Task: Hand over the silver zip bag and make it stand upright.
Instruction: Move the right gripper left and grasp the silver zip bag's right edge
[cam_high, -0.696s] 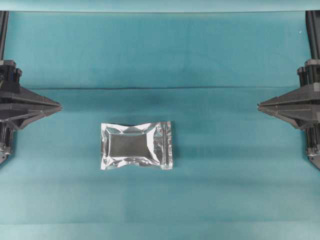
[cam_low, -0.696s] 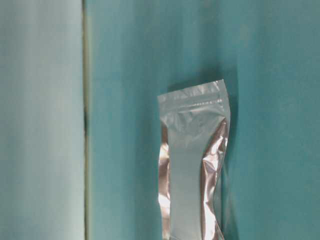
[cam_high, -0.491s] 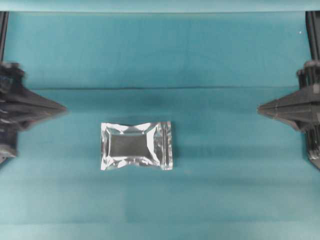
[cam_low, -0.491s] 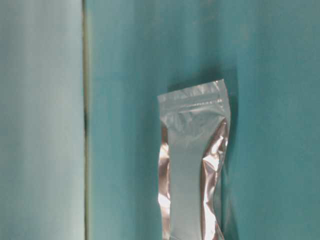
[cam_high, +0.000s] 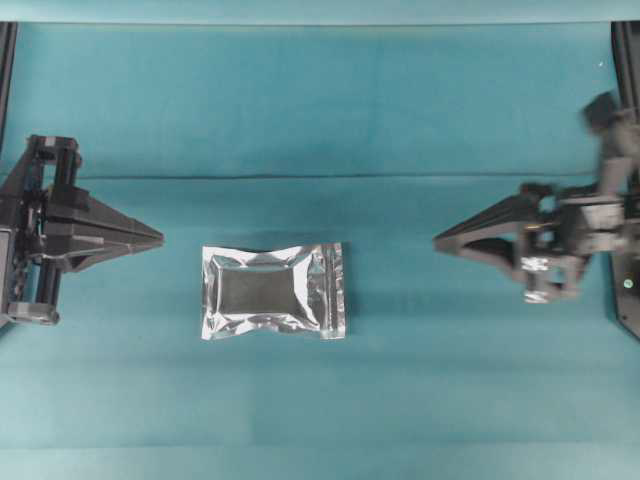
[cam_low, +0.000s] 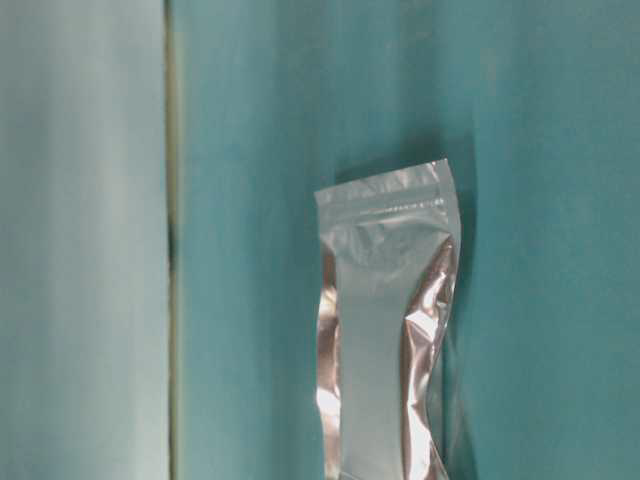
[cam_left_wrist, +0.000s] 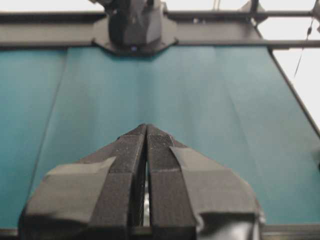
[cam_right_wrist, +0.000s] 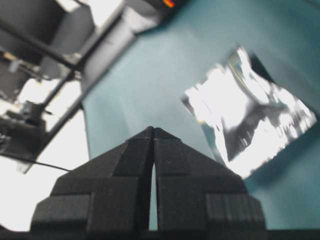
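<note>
From overhead, the crinkled, shiny silver foil zip bag (cam_high: 274, 291) lies flat near the middle of the teal cloth-covered bench (cam_high: 400, 110), a rough rectangle with pinched, wavy sealed edges, a darker grey centre panel and its zip strip at the right-hand end. The left black plastic claw (cam_high: 160, 238) tapers to a sharp wedge aimed at the bag from just beside its left end, not touching it, its two halves pressed together and holding nothing. The right black claw (cam_high: 437, 242), slightly blurred and tilted, points at the bag from farther off, likewise closed to a point and empty.

At bench level the bag (cam_low: 388, 320) runs long up the picture, its zip strip at the top; the panel looks pale and matte between bright, creased foil borders. A straight fold crosses the cloth (cam_low: 250, 200) at the left.

The left wrist view shows the left claw's fingers (cam_left_wrist: 125, 165), faced with ribbed dark pads and wrapped in grey tape, meeting along a thin seam above smooth teal cloth.

The right wrist view shows the right claw (cam_right_wrist: 153, 129) as blocky matte wedges closed tip to tip, with the glaring, wrinkled bag (cam_right_wrist: 250, 120) lying ahead and to the right, well apart.
</note>
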